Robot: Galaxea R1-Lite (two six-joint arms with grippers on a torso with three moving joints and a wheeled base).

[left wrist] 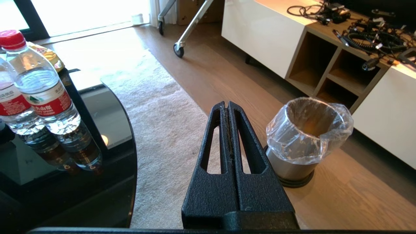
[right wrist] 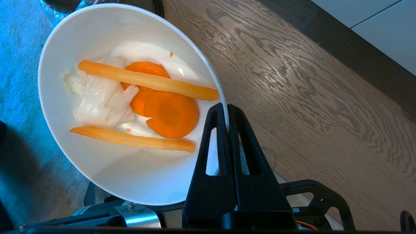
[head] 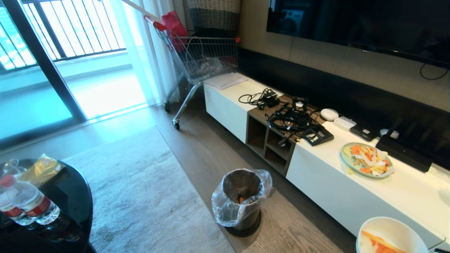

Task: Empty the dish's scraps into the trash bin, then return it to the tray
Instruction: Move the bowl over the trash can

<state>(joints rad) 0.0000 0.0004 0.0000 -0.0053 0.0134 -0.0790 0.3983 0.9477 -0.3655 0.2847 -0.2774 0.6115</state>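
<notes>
My right gripper [right wrist: 226,112] is shut on the rim of the dish [right wrist: 107,169], a deep white bowl held above the wood floor. Inside lie the scraps [right wrist: 143,97]: orange carrot strips, round slices and pale peel. In the head view the dish [head: 393,228] shows at the lower right corner, to the right of the trash bin [head: 242,200], a small metal bin with a clear liner bag on the floor. My left gripper [left wrist: 227,105] is shut and empty, hanging over the rug beside the trash bin [left wrist: 305,136]. The tray is out of view.
A long white low cabinet [head: 351,196] runs along the right, bearing a pale-green plate [head: 367,160] of mixed pieces and tangled cables [head: 291,117]. A round black table [head: 70,196] with water bottles [head: 31,202] stands at the left. A shopping cart [head: 200,56] is at the back.
</notes>
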